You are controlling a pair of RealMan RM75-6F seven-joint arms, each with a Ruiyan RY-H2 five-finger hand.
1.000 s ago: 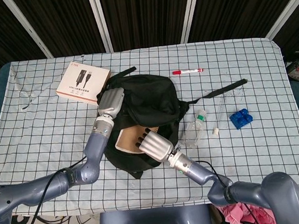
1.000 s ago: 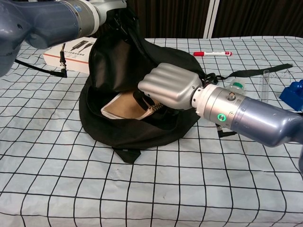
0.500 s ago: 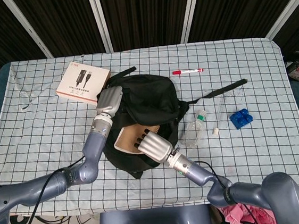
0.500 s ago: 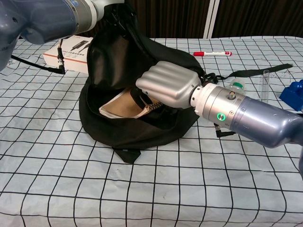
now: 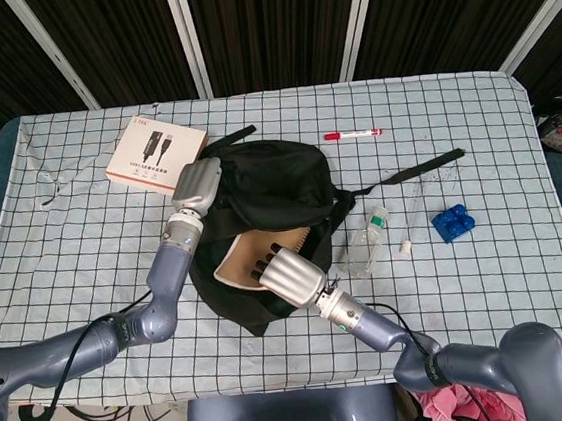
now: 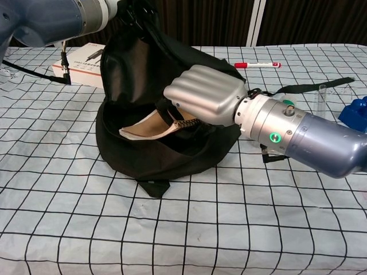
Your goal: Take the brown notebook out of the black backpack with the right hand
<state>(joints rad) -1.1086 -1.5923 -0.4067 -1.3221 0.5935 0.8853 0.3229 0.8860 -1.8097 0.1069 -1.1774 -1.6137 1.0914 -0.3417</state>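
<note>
The black backpack [image 5: 278, 186] [image 6: 143, 74] lies open toward me at the table's middle. A brown notebook [image 5: 246, 257] [image 6: 146, 124] pokes out of its mouth, tilted up at the near end. My right hand [image 5: 286, 273] [image 6: 205, 94] grips the notebook's spiral edge, fingers curled over it. My left hand [image 5: 198, 184] [image 6: 97, 8] holds the upper left flap of the backpack, lifting the opening. The notebook's far end is hidden inside the bag.
A white cable box [image 5: 155, 155] [image 6: 80, 60] lies at the back left. A red marker [image 5: 353, 133] [image 6: 258, 65], a clear bottle [image 5: 365, 242], a blue block [image 5: 452, 223] [image 6: 355, 113] and the backpack strap [image 5: 417, 169] lie to the right.
My right hand has lifted and pulled the notebook a little further out of the bag. My left hand has moved the flap only a little to the left, keeping the bag open.
</note>
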